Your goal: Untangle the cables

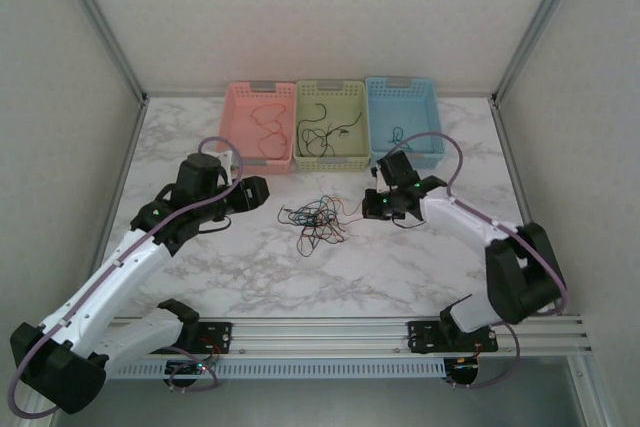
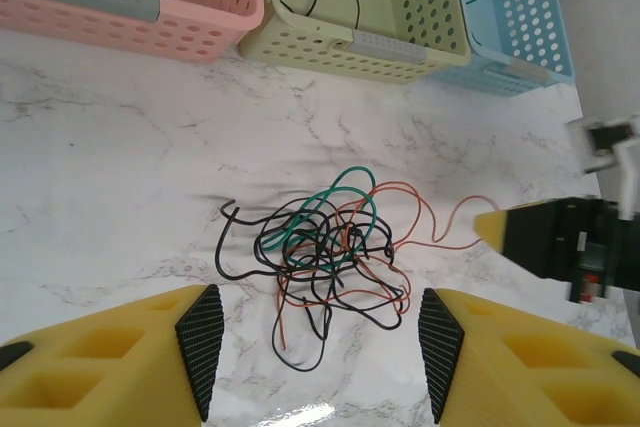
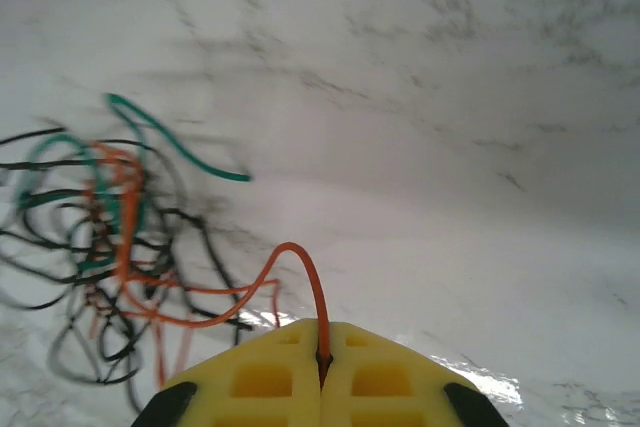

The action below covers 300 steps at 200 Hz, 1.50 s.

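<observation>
Here, thin looping cables tangle on a glossy marble table.

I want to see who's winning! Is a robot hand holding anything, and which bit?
The right gripper is shut on an orange cable, pinching the stretch that arches out of the tangle. The left gripper is open, holding nothing.

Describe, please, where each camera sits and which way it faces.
Top external: above and behind the bases, looking down on the white marbled table; the left arm and right arm show.
Left wrist: on the left arm, facing the tangle of thin red-orange, black and green cables ahead of the open left gripper.
Right wrist: low over the table, facing the tangle; the right gripper pinches a red-orange cable.
Shared: both wrist views show the tangle.
</observation>
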Available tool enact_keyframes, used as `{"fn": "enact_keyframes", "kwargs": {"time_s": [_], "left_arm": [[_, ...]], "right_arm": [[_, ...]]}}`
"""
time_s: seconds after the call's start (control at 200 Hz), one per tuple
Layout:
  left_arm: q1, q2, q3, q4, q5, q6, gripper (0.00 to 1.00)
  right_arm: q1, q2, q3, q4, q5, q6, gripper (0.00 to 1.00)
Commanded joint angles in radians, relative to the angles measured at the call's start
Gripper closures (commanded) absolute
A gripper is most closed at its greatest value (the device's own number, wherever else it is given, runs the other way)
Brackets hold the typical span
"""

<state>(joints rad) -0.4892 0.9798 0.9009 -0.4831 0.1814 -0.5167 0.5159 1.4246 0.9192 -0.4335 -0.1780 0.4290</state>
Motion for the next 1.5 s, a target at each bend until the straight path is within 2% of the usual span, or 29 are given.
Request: {"fn": "enact_keyframes", "kwargs": {"time_s": [0.0, 0.135, 0.26, 0.46, 0.686, 0.866, 1.171, 1.366, 1.496], "left_arm": [[-0.003, -0.035, 0.013, -0.005, 0.02, 0.008, 0.45], [-0.005, -0.056, 0.055, -0.002, 0.068, 0.02, 0.45], [-0.01, -0.061, 0.121, 0.011, 0.127, 0.037, 0.45], [-0.058, -0.046, 0.177, 0.054, 0.225, 0.071, 0.44], [-0.177, 0.045, 0.219, 0.128, 0.29, 0.123, 0.42], [-0.241, 0.132, 0.254, 0.159, 0.276, 0.183, 0.4], [-0.253, 0.174, 0.145, 0.214, 0.245, 0.251, 0.37], [-0.253, 0.183, 0.019, 0.262, 0.144, 0.204, 0.4], [-0.253, 0.194, -0.068, 0.333, 0.144, 0.159, 0.4]], "right_arm": [[0.022, -0.155, 0.066, -0.017, -0.026, -0.065, 1.0], [0.043, -0.293, 0.169, -0.03, -0.107, -0.13, 1.0], [0.047, -0.351, 0.289, -0.021, -0.176, -0.175, 1.0], [0.046, -0.3, 0.467, -0.047, -0.225, -0.191, 1.0], [0.048, -0.261, 0.516, -0.032, -0.245, -0.156, 1.0], [0.048, -0.252, 0.516, -0.04, -0.261, -0.145, 1.0], [0.047, -0.228, 0.435, -0.035, -0.257, -0.076, 1.0], [0.047, -0.218, 0.389, -0.035, -0.217, -0.059, 1.0], [0.047, -0.224, 0.348, -0.084, -0.155, -0.079, 1.0]]}}
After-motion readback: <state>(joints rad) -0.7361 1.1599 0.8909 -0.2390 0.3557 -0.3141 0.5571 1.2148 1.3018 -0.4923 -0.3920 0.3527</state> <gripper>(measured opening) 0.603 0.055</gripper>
